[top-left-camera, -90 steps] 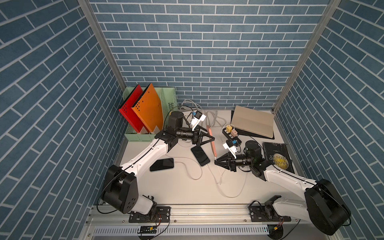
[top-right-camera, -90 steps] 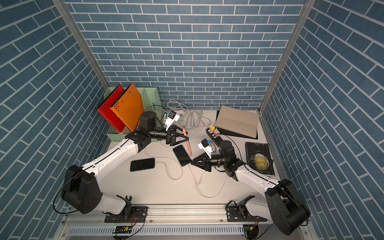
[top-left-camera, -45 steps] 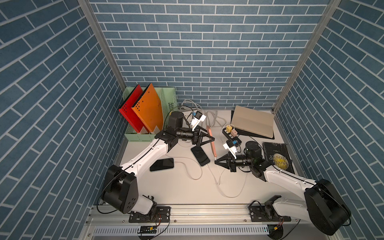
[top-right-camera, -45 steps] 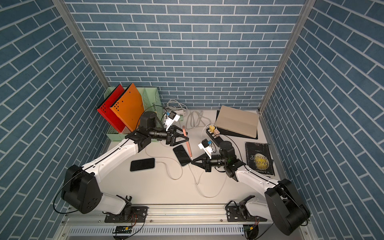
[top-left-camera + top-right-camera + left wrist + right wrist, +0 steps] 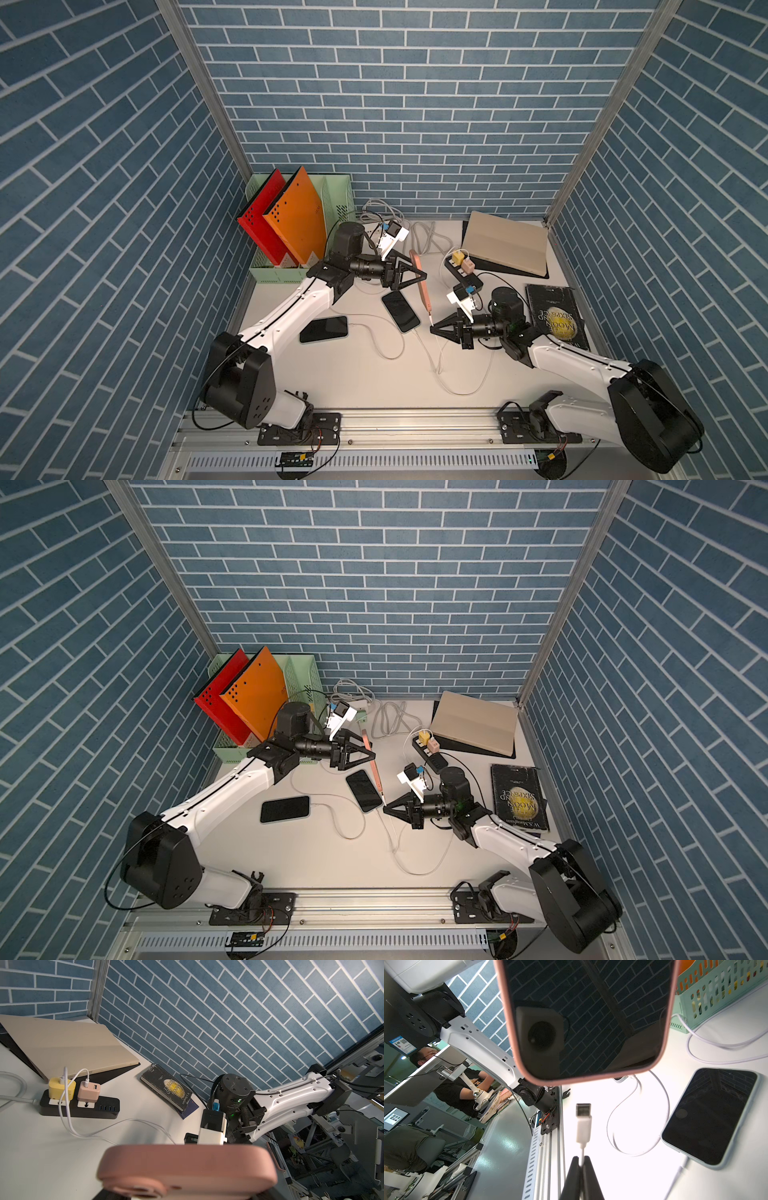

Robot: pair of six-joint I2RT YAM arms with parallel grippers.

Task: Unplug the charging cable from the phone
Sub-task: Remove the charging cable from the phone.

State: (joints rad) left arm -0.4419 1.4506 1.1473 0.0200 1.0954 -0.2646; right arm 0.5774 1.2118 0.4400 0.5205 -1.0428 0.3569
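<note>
Right jaws: fully closed on the thin white charging cable [image 5: 582,1153], just behind its plug [image 5: 583,1124]. The right gripper [image 5: 581,1164] pinches the cord, not the plug body.
Left jaws: closed across the pink-cased phone [image 5: 421,291]. The left gripper [image 5: 423,275] holds it on edge, raised off the table [image 5: 353,374], with its lower end towards the right gripper.
Plug: the metal tip is exposed and faces the phone's bottom edge. The right wrist view shows a clear gap between them, so the plug is judged to be out of the port.
Cable run: it drops from the right jaws to the table and loops in front of the right arm. Its far end cannot be traced.
Step in hand: judged as carrying the freed plug clear of the phone.
Method: draw the plug back along the phone's long axis and hold the phone steady with the left arm. Move slowly, because a grip on the cord lets the plug swing.
Release: lay the cable down on bare table before opening the jaws.
Neighbours: a second phone [image 5: 401,311] lies flat just beside the held one, and a third phone [image 5: 324,329] lies nearer the left arm. Each has its own white lead, so route the plug away from both.
</note>
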